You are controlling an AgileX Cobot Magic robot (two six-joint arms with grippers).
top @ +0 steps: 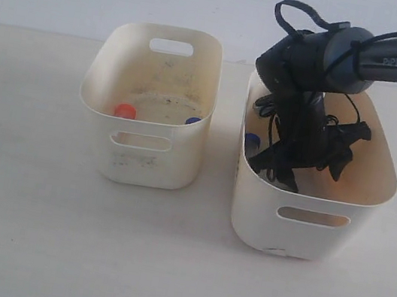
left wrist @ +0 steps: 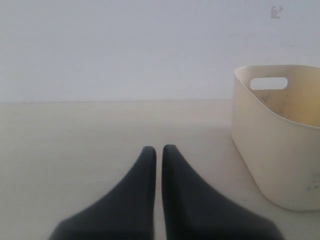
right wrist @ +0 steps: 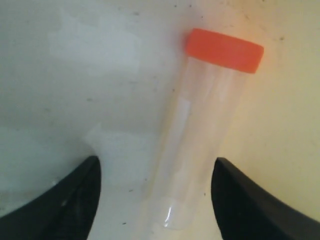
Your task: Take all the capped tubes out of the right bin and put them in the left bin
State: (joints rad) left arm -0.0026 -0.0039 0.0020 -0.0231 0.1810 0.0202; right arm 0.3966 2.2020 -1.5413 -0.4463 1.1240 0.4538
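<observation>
We hold our right claw (right wrist: 156,165) spread inside the right bin (top: 249,210), straddling the orange-capped tube (right wrist: 200,135) lying flat on its floor. Its long axis runs out between the fingers, cap farthest.

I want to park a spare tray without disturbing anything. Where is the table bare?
Bare table runs across the front of both bins and left of the left bin. The strip between it and the right bin is narrow. The right bin itself is crowded: the right gripper reaches into it.
</observation>
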